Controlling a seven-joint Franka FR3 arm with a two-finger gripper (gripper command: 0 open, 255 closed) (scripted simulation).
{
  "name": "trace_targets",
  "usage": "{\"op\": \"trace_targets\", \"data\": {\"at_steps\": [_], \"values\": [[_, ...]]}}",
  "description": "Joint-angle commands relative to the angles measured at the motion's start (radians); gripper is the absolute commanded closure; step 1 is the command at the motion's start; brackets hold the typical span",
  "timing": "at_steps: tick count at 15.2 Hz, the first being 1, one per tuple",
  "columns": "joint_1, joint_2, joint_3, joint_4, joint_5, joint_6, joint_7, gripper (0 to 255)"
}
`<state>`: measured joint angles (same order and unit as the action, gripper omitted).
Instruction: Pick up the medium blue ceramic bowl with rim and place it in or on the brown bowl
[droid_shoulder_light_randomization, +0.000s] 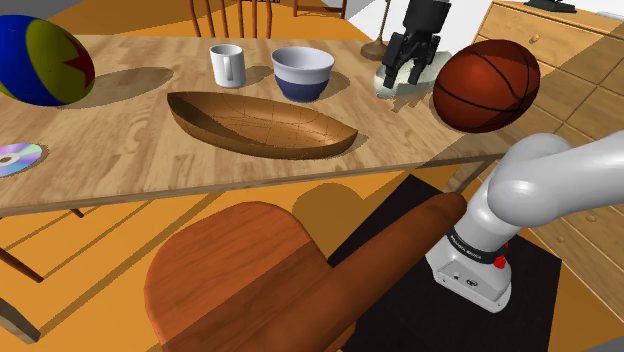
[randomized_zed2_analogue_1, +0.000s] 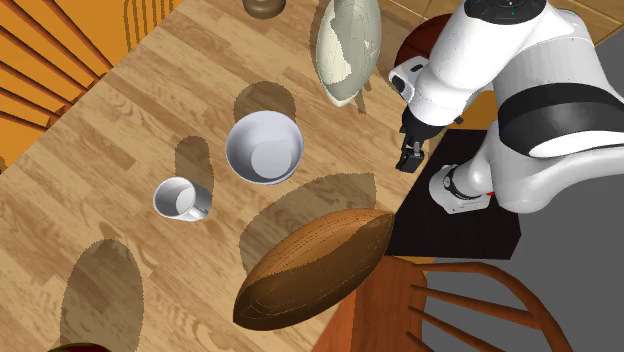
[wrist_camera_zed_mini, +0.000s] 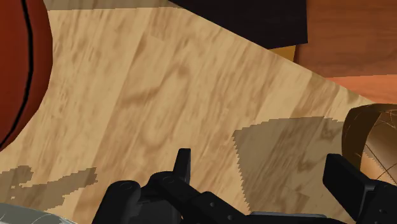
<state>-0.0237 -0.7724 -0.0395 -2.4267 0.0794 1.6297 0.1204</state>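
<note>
The blue bowl with a white rim (droid_shoulder_light_randomization: 303, 73) stands upright on the wooden table (droid_shoulder_light_randomization: 120, 150), next to a white mug (droid_shoulder_light_randomization: 227, 65). From above its inside looks pale grey (randomized_zed2_analogue_1: 265, 147). A long brown wooden bowl (droid_shoulder_light_randomization: 262, 125) lies in front of it, also seen from above (randomized_zed2_analogue_1: 315, 265). My gripper (droid_shoulder_light_randomization: 408, 68) hangs open and empty over the table to the shoulder view's right of the blue bowl, well apart from it. In the wrist view my gripper (wrist_camera_zed_mini: 264, 178) has bare tabletop between its spread fingers, with the brown bowl's end (wrist_camera_zed_mini: 372, 143) beside one finger.
A basketball (droid_shoulder_light_randomization: 486, 85) rests close to the gripper on the shoulder view's right. A pale greenish object (droid_shoulder_light_randomization: 400, 82) lies under the gripper. A colourful ball (droid_shoulder_light_randomization: 40, 62) and a disc (droid_shoulder_light_randomization: 18, 157) sit at the far left. A wooden chair (droid_shoulder_light_randomization: 250, 280) stands at the table's near edge.
</note>
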Motion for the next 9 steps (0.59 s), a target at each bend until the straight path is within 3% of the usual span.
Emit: {"op": "trace_targets", "data": {"at_steps": [1,9], "values": [[0.000,0.000,0.000,0.000,0.000,0.000,0.000,0],[-0.007,0.341,-0.060,0.232,0.020,0.087,-0.042,0]]}}
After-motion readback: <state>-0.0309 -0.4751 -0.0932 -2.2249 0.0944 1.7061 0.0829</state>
